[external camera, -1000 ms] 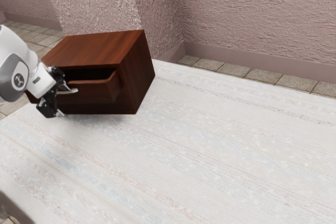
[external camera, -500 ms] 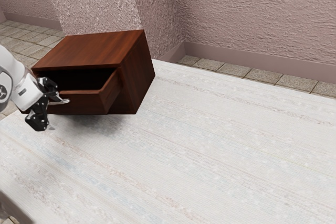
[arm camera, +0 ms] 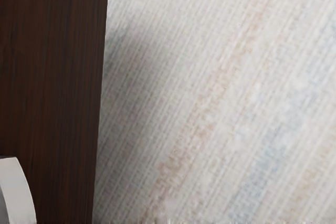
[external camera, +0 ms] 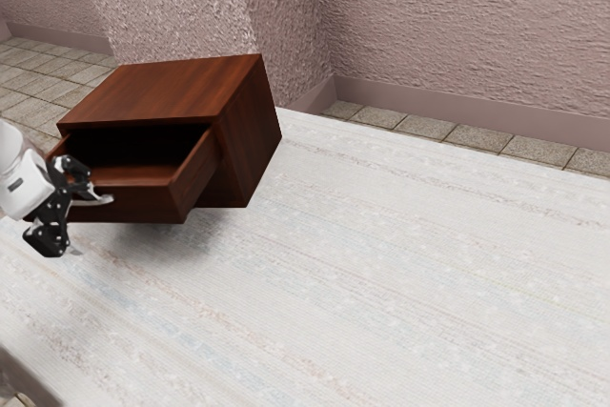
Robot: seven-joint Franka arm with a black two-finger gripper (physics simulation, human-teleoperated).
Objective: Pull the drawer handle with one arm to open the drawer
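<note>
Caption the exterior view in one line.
Gripper at the handle of a partly open drawer in a wooden cabinet on a pale table.

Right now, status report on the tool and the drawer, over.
Tool at the drawer handle, grip unreadable. Drawer partly out of the cabinet. Nothing seen in its way.

Side camera overlooks table and drawer; wrist camera views both close up

The cabinet stood on the table, before the wall. Its drawer stuck out toward the exterior view's left, the gripper at its handle.
</note>
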